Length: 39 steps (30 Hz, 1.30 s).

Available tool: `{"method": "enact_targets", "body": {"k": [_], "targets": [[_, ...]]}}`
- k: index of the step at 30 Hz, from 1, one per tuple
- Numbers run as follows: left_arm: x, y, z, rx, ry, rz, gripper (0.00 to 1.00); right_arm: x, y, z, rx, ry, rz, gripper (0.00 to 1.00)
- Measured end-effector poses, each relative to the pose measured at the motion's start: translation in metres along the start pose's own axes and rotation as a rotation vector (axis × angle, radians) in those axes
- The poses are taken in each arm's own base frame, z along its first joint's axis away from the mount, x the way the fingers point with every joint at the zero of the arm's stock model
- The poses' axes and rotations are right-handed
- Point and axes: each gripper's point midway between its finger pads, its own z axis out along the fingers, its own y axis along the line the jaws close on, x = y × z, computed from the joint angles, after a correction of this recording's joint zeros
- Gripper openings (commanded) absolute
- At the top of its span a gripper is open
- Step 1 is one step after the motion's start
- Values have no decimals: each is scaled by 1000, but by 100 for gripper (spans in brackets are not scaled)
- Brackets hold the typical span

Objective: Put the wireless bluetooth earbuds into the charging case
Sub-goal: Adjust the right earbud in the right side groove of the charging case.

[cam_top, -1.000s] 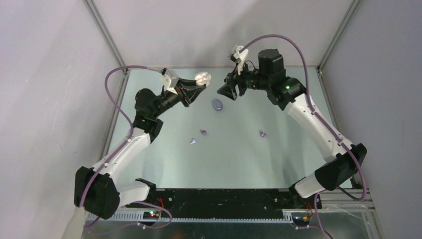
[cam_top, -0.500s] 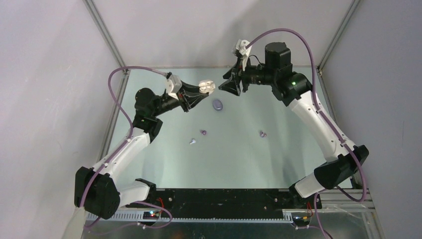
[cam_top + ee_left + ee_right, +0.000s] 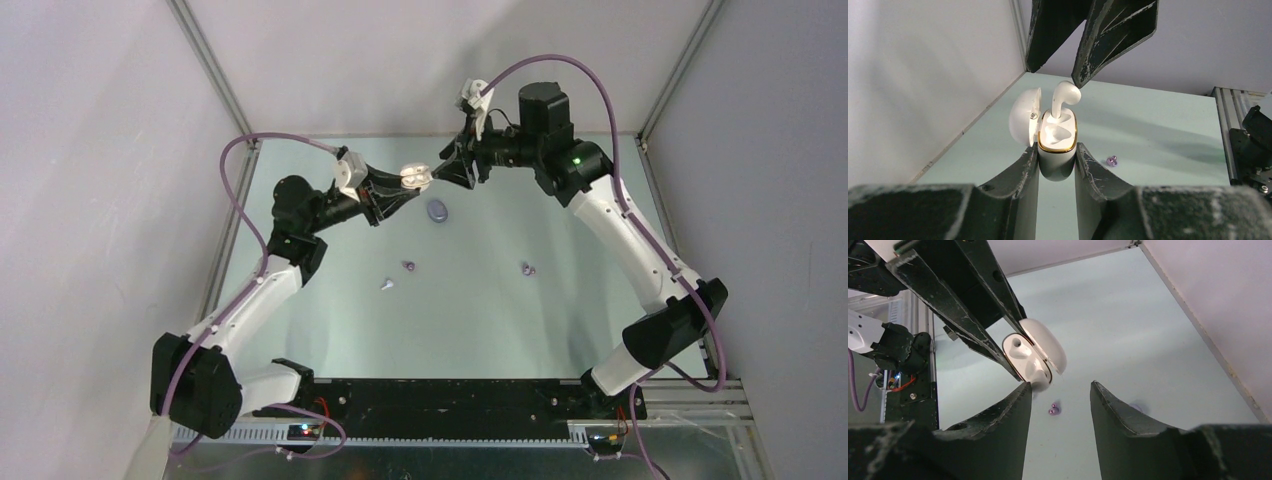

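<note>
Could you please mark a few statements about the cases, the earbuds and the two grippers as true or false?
1. The left gripper holds the white case with its lid open. True.
2. Both slots of that case are filled. False: one white earbud stands in one slot; the other slot is empty.
3. Two purple earbuds lie on the table. True.
4. The right gripper is clamped on the purple case. False: it is open beside the white case, and the purple case lies alone on the table.
</note>
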Motion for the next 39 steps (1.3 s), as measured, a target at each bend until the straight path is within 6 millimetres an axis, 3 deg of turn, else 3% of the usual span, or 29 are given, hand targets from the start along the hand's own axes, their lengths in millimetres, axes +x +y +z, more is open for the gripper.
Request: {"method": "enact_targets", "body": {"k": [14, 21, 27, 31, 39], "targets": [[4, 1, 1, 1, 9, -3, 0, -2, 10, 6, -36, 6, -50, 47], [6, 0, 1, 37, 38, 14, 0, -1, 5, -11, -77, 37, -345, 38], [4, -3, 1, 70, 48, 38, 0, 9, 32, -9, -180, 74, -582, 37], [7, -3, 0, 74, 60, 36, 0, 10, 42, -4, -211, 73, -658, 37], [10, -5, -1, 86, 71, 38, 0, 17, 41, 2, -200, 97, -702, 37]]}}
